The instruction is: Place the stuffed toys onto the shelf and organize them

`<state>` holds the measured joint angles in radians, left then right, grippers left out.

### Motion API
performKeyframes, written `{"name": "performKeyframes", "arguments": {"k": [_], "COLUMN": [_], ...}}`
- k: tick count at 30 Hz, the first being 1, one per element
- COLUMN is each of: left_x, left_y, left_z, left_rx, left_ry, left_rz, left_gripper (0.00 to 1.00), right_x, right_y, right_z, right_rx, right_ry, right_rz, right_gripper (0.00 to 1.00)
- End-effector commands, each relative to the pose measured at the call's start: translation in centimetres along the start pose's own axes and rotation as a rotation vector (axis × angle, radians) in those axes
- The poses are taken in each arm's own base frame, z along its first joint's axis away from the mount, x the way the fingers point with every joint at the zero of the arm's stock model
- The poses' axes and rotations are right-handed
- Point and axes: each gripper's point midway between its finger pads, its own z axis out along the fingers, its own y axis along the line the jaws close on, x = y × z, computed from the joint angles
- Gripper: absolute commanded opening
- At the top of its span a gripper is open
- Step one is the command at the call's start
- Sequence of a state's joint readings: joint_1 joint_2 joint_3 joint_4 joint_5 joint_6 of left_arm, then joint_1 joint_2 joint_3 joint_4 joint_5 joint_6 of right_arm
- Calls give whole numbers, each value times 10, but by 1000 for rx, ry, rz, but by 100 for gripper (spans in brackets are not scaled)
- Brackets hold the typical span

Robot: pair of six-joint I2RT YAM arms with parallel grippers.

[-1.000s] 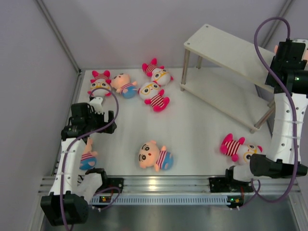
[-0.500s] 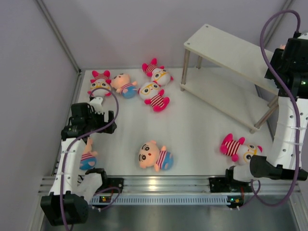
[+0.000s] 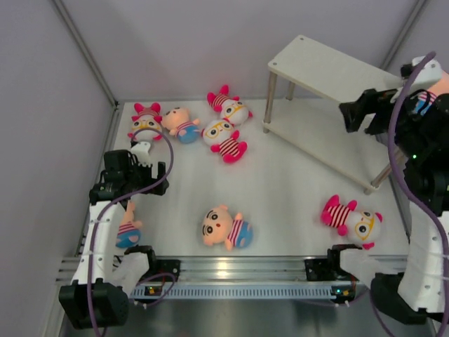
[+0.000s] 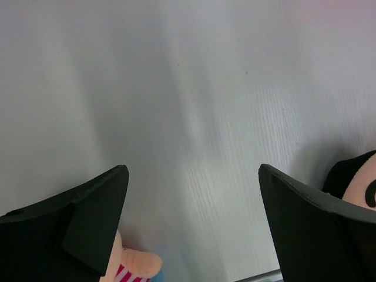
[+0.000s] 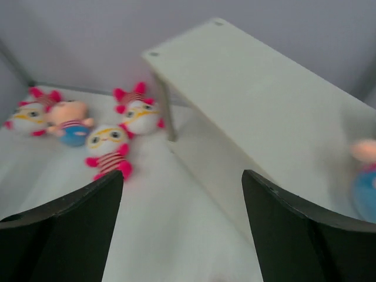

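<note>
Right wrist view: right claw (image 5: 182, 176) spread and empty over the shelf (image 5: 252, 94).
A peach boy doll (image 5: 365, 176) seems to lie at the top board's right end, blurred and cut off here, and from above mostly behind the arm. Seven stuffed toys (image 3: 223, 137) lie on the table (image 3: 280, 189); next probably comes a reach down to the peach doll in the middle. The left claw (image 4: 194, 167) gapes empty, another doll (image 3: 128, 232) half-hidden beneath its arm.

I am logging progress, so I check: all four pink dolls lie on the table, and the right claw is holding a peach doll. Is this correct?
Not quite. The right claw is open and empty, as the right wrist view shows; a peach doll rests on the shelf's top board. The four pink dolls do lie on the table.
</note>
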<state>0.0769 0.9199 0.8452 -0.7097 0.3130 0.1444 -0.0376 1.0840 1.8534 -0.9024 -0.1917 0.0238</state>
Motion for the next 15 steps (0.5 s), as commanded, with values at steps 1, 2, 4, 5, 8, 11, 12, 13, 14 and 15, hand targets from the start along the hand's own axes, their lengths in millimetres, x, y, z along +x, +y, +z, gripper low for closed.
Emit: {"name": "performKeyframes", "arguments": {"k": [1, 2, 4, 5, 8, 11, 12, 13, 14, 15], "left_x": [-19, -21, -25, -26, -20, -11, -5, -2, 6, 9], "left_y": [22, 26, 41, 44, 61, 63, 63, 63, 62, 62], "left_z": [-5, -7, -18, -22, -42, -54, -54, -54, -53, -53], "left_rx": [-112, -135, -213, -235, -328, -351, -350, -353, -353, -352], "left_ry": [-29, -16, 28, 45, 141, 183, 197, 200, 210, 213], "left_rz": [57, 63, 83, 93, 138, 169, 173, 170, 170, 166], "left_gripper": [98, 98, 98, 98, 98, 98, 98, 98, 98, 98], "right_x": [-9, 4, 55, 78, 171, 232, 245, 277, 278, 304], "right_y": [135, 153, 193, 206, 239, 259, 263, 264, 274, 273], "right_z": [-13, -13, 0, 2, -8, -29, -35, -53, -56, -62], "right_rx": [-664, -723, -780, -802, -915, -1055, -1107, -1190, -1217, -1271], "right_ry": [-133, -109, -12, 31, 209, 203, 160, 159, 75, 60], "right_rz": [-125, -149, -248, -303, -538, -684, -746, -796, -816, -884], "right_gripper": [82, 82, 79, 78, 75, 75, 76, 77, 79, 80]}}
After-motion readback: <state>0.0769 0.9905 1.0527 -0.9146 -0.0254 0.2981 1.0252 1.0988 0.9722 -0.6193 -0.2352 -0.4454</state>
